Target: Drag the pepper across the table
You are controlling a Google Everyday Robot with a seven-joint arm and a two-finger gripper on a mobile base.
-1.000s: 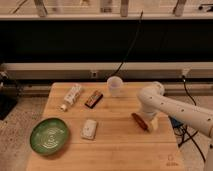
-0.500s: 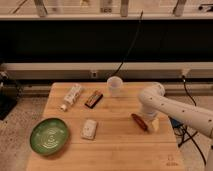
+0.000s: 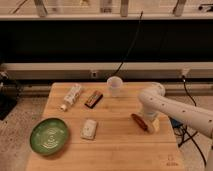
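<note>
Low at the table's [image 3: 115, 150] right side, gripper [image 3: 151, 123] just beside the pepper [image 3: 138, 121]; white cup [image 3: 114, 86] near the far edge.

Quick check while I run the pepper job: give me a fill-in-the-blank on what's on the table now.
The gripper sits low beside the pepper, near the table's ____ edge in the picture. The plate is ____. The dark bar lies between the bottle and the ____ cup.
Missing words: right; green; white.
</note>
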